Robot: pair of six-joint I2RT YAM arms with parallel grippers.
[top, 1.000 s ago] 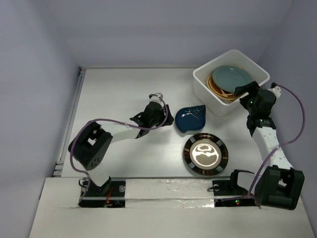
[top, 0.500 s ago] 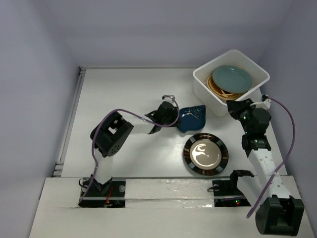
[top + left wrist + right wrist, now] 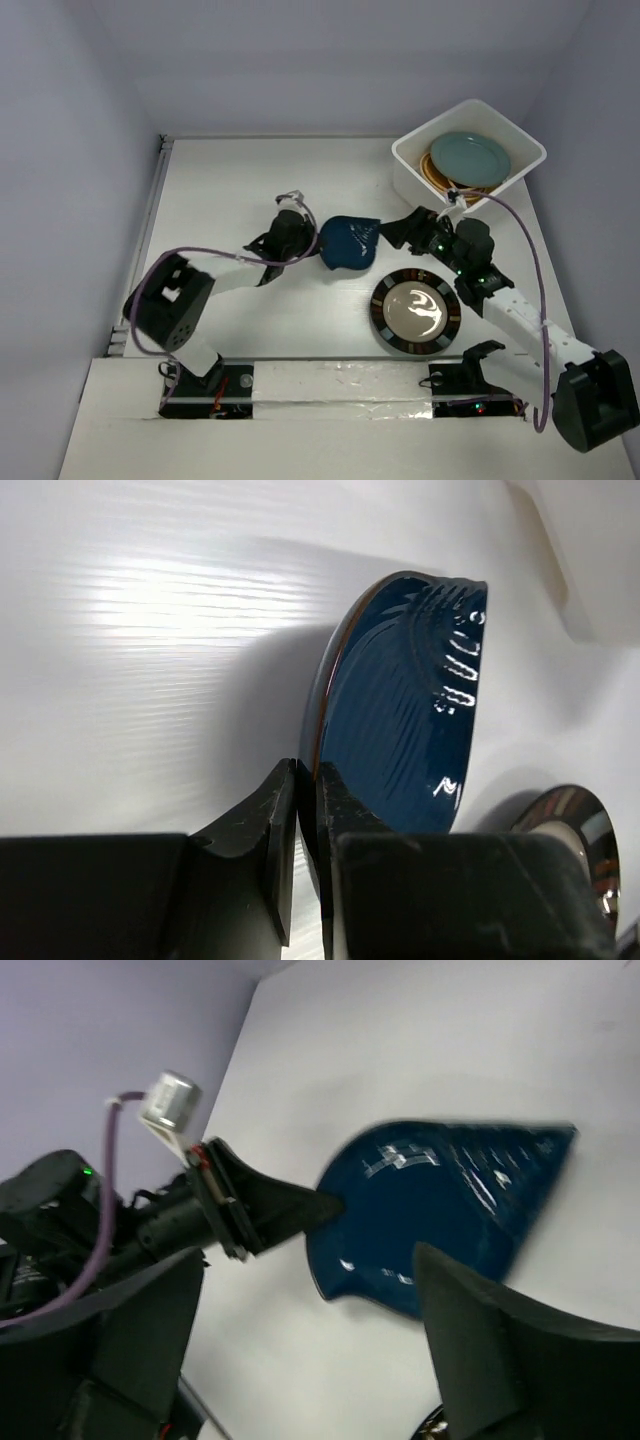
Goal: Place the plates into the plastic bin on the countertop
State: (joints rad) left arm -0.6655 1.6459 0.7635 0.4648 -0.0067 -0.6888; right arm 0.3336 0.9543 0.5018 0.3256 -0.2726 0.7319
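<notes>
My left gripper (image 3: 303, 237) (image 3: 308, 780) is shut on the rim of the dark-blue leaf-shaped plate (image 3: 348, 244) (image 3: 410, 710), which hangs tilted over the countertop (image 3: 230, 180). My right gripper (image 3: 400, 231) (image 3: 308, 1255) stands open just right of that plate (image 3: 450, 1210), touching nothing. The black-rimmed, white-centred plate (image 3: 415, 312) lies flat near the front. The plastic bin (image 3: 515, 135) sits at the back right. It holds a grey-blue round plate (image 3: 468, 156) on top of an orange one (image 3: 440, 180).
A metal rail (image 3: 152, 235) runs along the countertop's left edge. The left arm's cable (image 3: 110, 1220) and black fingers (image 3: 270, 1210) cross the right wrist view. The black-rimmed plate's edge (image 3: 575, 820) shows just beyond the held plate in the left wrist view.
The left gripper closed on the dark-blue plate and drew it left, tilting it. The right arm swung from the bin down and left to the plate's right side.
</notes>
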